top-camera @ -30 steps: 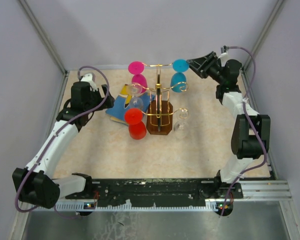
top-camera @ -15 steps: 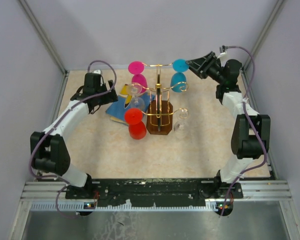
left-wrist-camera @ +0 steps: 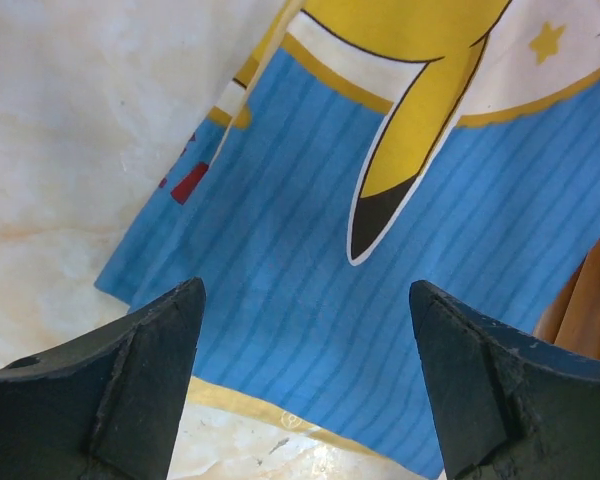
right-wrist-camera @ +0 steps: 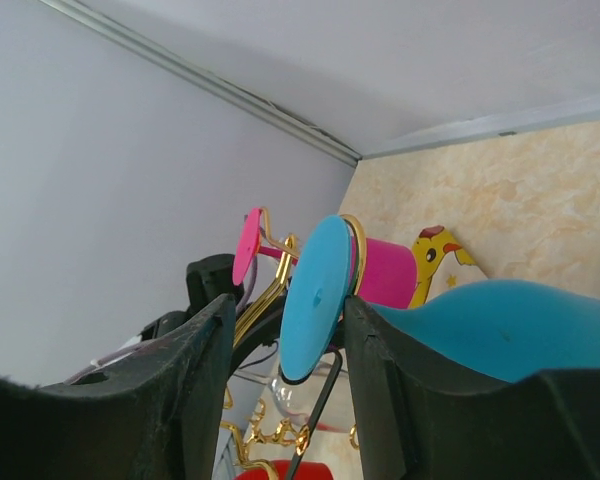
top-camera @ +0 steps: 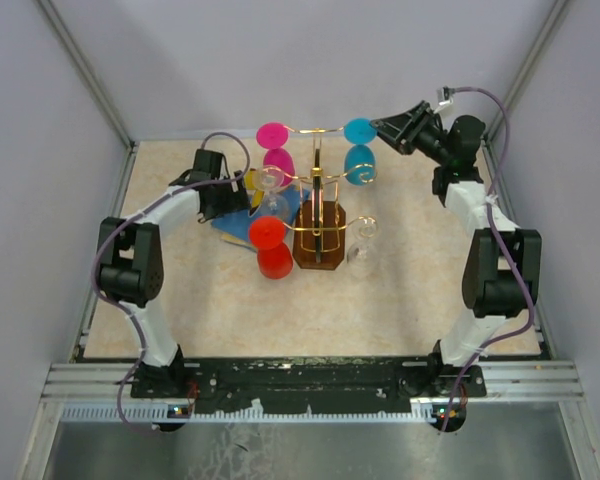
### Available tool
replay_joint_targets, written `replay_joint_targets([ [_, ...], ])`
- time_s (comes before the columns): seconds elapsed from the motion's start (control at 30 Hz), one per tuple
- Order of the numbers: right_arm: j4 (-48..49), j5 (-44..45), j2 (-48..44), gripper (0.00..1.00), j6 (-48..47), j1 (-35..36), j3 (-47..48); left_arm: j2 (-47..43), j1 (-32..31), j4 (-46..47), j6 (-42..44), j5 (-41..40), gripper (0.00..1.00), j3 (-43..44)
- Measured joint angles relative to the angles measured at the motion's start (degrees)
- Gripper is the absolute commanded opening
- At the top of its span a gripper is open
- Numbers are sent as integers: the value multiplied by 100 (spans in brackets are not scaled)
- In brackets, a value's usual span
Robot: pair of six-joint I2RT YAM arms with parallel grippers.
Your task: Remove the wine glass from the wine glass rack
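Now the left gripper [top-camera: 230,195] has swung in by the wine glass rack [top-camera: 320,255], wide open and empty, ready to help. Whether the right gripper [right-wrist-camera: 288,305], around the foot of the blue wine glass [top-camera: 358,158], grips yet, I cannot tell.

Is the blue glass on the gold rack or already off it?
On it: the blue glass hangs upside down, foot caught in the top arm of the rack, between the open right gripper fingers.

The beige table [top-camera: 400,290] bears the wine glass rack [top-camera: 318,250] and a flat blue striped cloth [left-wrist-camera: 310,300].
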Motion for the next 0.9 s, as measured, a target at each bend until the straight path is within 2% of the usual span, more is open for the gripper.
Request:
replay_joint_targets([
  [0.33,61,-223,212,44,111,9,118,361,-208,68,-57,232,88,428],
  [0.5,17,-280,302,37,105,39,243,756,-376,9,-59,177,88,573],
  [0.7,-66,-387,439,19,101,72,354,1036,-413,-184,-87,-15,88,787],
  [0.8,-98,-424,461,1,101,81,372,1062,-415,-238,-107,-116,89,837],
  [0.9,-94,-426,461,0,74,85,374,1095,-409,-315,-109,-201,89,903],
])
